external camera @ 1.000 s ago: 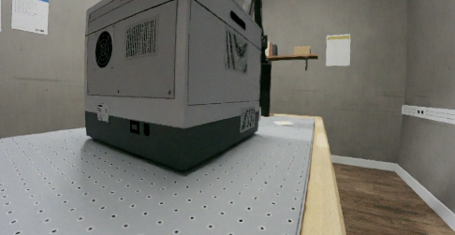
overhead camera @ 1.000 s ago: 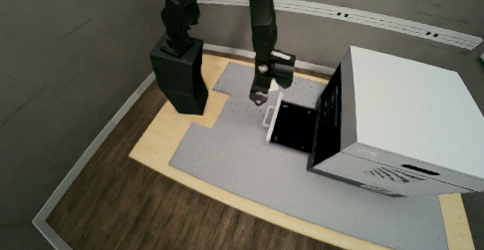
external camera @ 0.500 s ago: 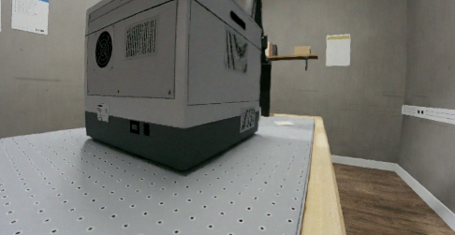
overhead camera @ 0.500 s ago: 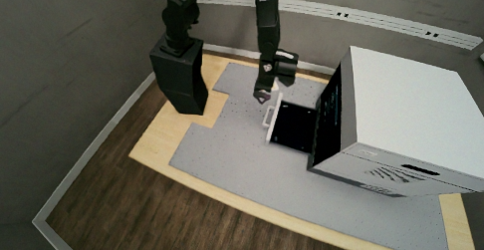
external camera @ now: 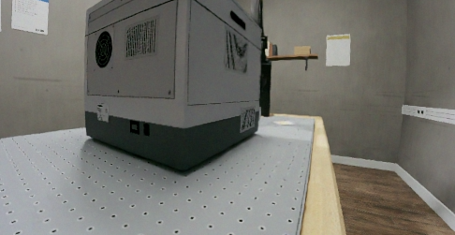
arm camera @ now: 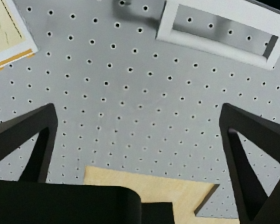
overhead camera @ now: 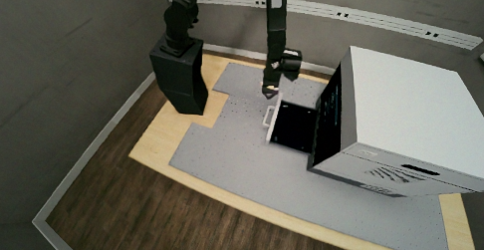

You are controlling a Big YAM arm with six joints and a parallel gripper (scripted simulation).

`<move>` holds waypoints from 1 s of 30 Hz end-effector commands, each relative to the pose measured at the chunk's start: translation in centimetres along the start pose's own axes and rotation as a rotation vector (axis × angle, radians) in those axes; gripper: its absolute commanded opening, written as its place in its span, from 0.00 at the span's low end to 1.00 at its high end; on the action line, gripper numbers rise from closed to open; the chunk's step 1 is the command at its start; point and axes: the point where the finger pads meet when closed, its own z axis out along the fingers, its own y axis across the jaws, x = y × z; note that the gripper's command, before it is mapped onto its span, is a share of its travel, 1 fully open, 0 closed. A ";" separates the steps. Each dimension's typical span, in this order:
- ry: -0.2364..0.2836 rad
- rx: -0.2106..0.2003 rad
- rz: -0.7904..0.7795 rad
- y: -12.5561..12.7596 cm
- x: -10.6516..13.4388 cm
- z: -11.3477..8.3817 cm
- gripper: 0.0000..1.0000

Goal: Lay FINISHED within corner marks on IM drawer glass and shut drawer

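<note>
The imager IM (overhead camera: 408, 102) (external camera: 140, 79) stands upright on the grey perforated board. Its drawer is out, with dark glass (overhead camera: 295, 126) and small pale corner marks; nothing shows on the glass. The white drawer handle (overhead camera: 265, 117) (arm camera: 216, 49) faces the arm. A flat cassette with a pale yellow face, white rim and orange edge (arm camera: 5, 32) lies on the board at the wrist view's upper left, cut off by the frame; I take it as FINISHED. It also shows small in the exterior view (external camera: 282, 123). My gripper (overhead camera: 270, 95) (arm camera: 138, 112) is open and empty, above the board beside the drawer front.
The arm's black base (overhead camera: 180, 84) stands on the wooden table (overhead camera: 151, 143) at the left. The grey board (overhead camera: 234, 161) (external camera: 225, 189) lies under IM and the drawer. IM's tall housing bounds the drawer on the side away from the arm base.
</note>
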 end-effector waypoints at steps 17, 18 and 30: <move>-0.018 -0.002 -0.203 8.1 -2.4 4.1 1.00; -0.018 -0.002 -0.203 8.6 -2.4 4.3 1.00; -0.021 -0.003 -0.247 13.2 -2.3 6.4 1.00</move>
